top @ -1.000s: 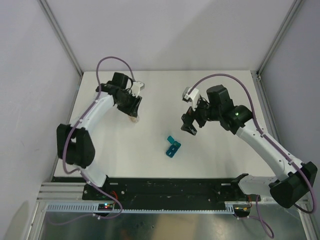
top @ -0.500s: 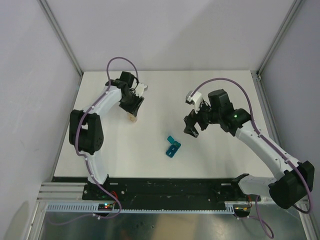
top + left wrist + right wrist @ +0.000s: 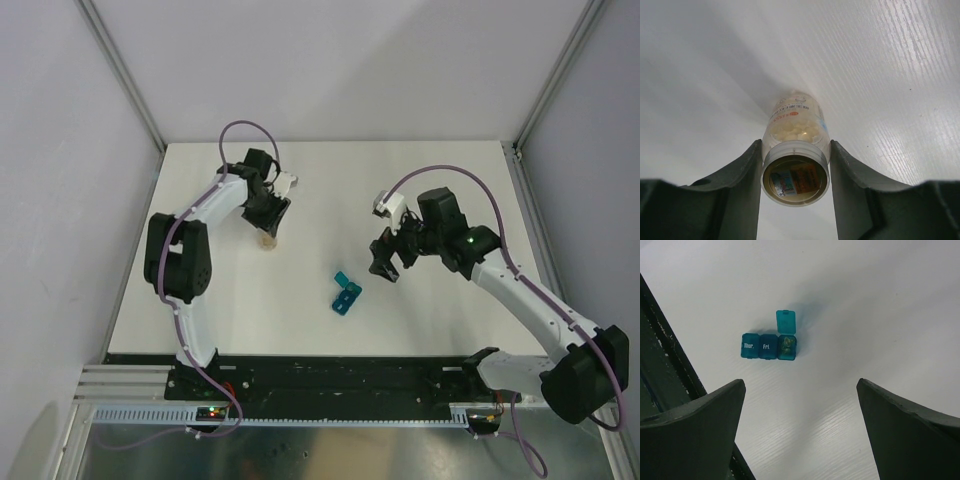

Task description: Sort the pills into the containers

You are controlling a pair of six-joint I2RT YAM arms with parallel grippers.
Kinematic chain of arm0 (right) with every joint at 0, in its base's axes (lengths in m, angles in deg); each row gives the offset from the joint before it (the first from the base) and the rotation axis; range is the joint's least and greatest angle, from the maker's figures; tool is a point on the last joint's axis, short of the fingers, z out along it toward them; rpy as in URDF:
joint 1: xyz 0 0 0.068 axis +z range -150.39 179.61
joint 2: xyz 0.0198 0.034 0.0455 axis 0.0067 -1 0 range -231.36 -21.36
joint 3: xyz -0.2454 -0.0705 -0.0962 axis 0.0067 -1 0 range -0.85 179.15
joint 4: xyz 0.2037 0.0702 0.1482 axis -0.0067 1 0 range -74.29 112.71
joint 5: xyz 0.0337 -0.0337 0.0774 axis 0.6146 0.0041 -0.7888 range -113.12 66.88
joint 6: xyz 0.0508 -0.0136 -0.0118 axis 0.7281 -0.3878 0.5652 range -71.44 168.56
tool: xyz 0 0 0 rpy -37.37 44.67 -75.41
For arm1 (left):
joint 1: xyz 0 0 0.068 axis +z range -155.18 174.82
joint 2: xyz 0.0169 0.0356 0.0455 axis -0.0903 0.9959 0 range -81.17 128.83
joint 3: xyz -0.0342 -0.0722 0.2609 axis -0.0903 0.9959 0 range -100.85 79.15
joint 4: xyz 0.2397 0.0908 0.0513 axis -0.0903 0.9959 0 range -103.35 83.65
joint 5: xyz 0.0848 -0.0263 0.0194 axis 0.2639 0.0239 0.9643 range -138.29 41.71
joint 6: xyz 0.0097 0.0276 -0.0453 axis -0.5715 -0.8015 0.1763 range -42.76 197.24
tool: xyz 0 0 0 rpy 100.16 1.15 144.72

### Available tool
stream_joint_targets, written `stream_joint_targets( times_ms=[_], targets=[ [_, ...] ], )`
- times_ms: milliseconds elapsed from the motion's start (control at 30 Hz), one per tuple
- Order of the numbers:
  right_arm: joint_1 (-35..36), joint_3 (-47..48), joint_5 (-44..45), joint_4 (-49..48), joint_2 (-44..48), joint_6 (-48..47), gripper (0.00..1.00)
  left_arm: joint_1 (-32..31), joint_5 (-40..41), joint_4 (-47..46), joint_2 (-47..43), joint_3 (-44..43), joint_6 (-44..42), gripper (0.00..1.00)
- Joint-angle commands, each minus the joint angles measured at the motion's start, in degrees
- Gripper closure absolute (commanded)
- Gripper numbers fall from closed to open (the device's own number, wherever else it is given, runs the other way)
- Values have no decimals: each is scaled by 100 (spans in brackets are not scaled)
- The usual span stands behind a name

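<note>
Clamping a small pill bottle (image 3: 795,117) near its capped end, the left gripper (image 3: 796,150) has closed in until both fingers press its sides. The bottle points away from the wrist toward the white table (image 3: 450,180), and pale pills (image 3: 795,132) show through its clear wall. To my eye that grip is there to set the bottle down on the table and let go.

The right gripper (image 3: 801,382) hangs with its jaws spread wide and nothing between them. Just beyond its fingertips, down on the table, lie the teal containers (image 3: 769,346). The end compartment's lid (image 3: 785,321) is flipped up, and something small sits inside. I would judge this arm waits ready to steady or open the strip.
</note>
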Motion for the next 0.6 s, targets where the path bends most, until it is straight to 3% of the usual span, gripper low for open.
stream_joint_targets(
  times_ms=[0, 167, 367, 567],
  targets=[
    [-36, -40, -131, -277, 192, -79, 0, 24, -146, -320, -51, 157, 75, 84],
    [-55, -72, -208, -269, 106, -74, 1, 24, -134, -461, -86, 310, 82, 69],
    [-63, -92, -239, -257, 31, -85, 1, 15, -103, -586, -178, 443, 77, 34],
    [-77, -127, -227, -257, 10, -95, 1, 12, -50, -649, -379, 464, 35, 7]
  ],
)
